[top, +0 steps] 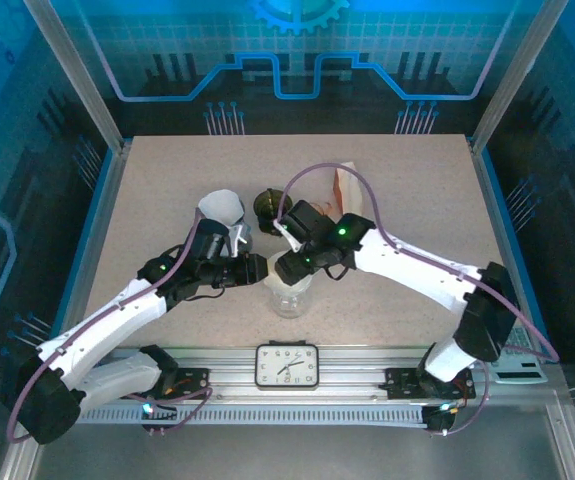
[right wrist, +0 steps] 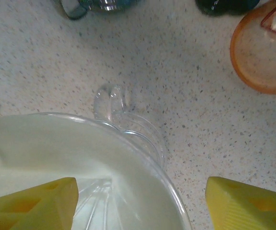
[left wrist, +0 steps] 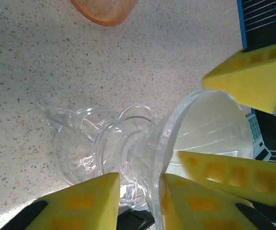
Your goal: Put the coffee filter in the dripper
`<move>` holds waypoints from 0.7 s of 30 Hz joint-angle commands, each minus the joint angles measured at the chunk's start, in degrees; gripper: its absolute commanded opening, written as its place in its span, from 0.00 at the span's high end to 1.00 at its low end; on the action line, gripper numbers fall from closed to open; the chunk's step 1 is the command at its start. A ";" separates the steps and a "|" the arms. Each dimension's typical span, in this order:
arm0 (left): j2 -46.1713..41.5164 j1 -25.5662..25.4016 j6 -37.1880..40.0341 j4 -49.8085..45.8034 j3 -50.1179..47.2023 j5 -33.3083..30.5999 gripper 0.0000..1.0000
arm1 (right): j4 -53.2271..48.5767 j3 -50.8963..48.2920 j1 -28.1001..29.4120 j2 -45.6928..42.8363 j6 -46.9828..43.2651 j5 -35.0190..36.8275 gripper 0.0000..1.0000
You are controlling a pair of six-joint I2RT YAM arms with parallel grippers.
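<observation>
1. The left end effector (left wrist: 138, 186) is narrow. Its yellow fingers sit either side of the wall of the clear dripper (left wrist: 138, 143), and it looks to be pinching the glass to steady it on the speckled desk (right wrist: 176, 72).
2. The right end effector (right wrist: 141, 186) stands wide, directly above the dripper's mouth, and holds nothing.
3. Just below and between the right fingers, white paper lines the cone. This reads as the coffee filter (right wrist: 56, 143), already inside, though ribs show at the cone's bottom.
4. You are likely at the seating step: the filter is in the cone but not surely snug.
5. Next, you would need either a gentle downward press from the right end effector to settle the paper, or a straight lift clear. Meanwhile the left guards the dripper against tipping.
</observation>
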 commanded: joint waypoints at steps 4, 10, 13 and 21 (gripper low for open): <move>0.44 0.38 -0.12 -0.68 -1.13 0.40 0.70 | -0.71 -3.79 -1.41 -7.45 2.83 -0.25 0.34; 0.13 0.39 -0.25 -0.80 -1.54 0.31 0.70 | -0.73 -6.56 -1.89 -8.63 4.05 -1.35 0.57; -0.01 0.41 -0.24 -0.96 -1.52 0.15 0.70 | 0.06 -6.90 -1.87 -8.44 4.27 -1.30 0.67; -0.09 0.38 -0.17 -1.18 -1.45 -0.03 0.71 | 0.25 -6.19 -1.88 -7.76 4.32 -1.39 0.62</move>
